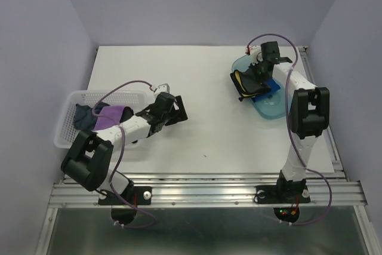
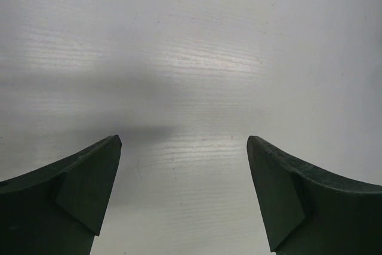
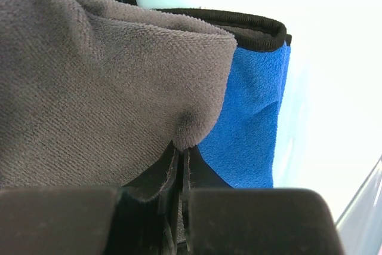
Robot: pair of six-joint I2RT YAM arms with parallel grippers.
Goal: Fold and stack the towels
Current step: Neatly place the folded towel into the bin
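Because my right claw is clenched on only a small pucker of the grey plush towel with black edging, the cloth could slip free, or drag the bright blue plush towel beneath it askew in the translucent teal plastic tray. That arm is stretched to the upper right of the overhead frame, wrist bent down. My left claw: spread wide, grasping nothing, low over the white table, centre left.
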